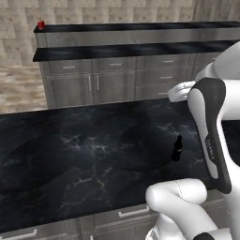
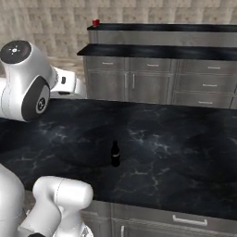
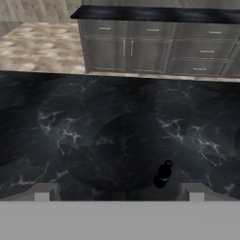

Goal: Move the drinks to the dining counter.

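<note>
Dark bottle (image 2: 115, 153) stands upright on the near black table (image 1: 70, 159), not yet moved; one red can (image 1: 41, 25) already sits on the raised ledge of the dining counter (image 2: 152, 50) across the floor. So part done, the bottle left. Tool (image 3: 117, 192) is released, fingers spread wide, holding nothing; the bottle stands just ahead of it, nearer the right fingertip (image 3: 194, 191).

I see a small slim dark bottle (image 1: 176, 149) (image 2: 115, 153) (image 3: 162, 174) standing upright on the near black marbled surface (image 2: 176, 152). Across the floor stands the long two-level grey-panelled dining counter (image 1: 117, 77) (image 2: 152, 83) (image 3: 150, 51), and on its raised ledge's end (far corner) sits a small red cylindrical can (image 1: 41, 25) (image 2: 96, 22), upright.
</note>
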Available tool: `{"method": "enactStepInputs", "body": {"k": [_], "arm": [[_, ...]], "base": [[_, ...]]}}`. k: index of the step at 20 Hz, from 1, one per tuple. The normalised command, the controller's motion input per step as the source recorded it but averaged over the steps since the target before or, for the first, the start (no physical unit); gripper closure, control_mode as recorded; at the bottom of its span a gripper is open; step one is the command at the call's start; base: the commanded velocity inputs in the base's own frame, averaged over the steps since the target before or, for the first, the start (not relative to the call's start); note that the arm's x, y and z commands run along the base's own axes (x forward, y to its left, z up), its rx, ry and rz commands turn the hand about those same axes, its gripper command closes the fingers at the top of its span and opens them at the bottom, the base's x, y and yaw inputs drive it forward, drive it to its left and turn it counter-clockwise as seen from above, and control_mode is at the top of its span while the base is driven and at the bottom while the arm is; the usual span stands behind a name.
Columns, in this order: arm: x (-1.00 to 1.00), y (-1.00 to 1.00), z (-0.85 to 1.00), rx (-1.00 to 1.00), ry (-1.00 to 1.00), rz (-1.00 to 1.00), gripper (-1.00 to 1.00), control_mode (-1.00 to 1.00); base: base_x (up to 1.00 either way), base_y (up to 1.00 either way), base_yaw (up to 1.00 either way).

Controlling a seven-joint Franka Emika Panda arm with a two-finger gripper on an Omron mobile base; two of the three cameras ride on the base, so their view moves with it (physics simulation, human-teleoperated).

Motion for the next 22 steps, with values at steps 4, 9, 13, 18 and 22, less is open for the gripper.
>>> {"method": "enactStepInputs", "body": {"k": [4,9,13,18,22], "arm": [[0.0,0.0,0.0,0.0,0.0,0.0,-1.0,1.0],[0.0,0.0,0.0,0.0,0.0,0.0,-1.0,1.0],[0.0,0.0,0.0,0.0,0.0,0.0,-1.0,1.0],[0.0,0.0,0.0,0.0,0.0,0.0,-1.0,1.0],[0.0,0.0,0.0,0.0,0.0,0.0,-1.0,1.0]], "base": [[0.14,-1.0,-0.06],[-0.1,-1.0,-0.12],[-0.96,-1.0,-0.1],[-0.89,-1.0,-0.05],[-0.03,-1.0,-0.01]]}}
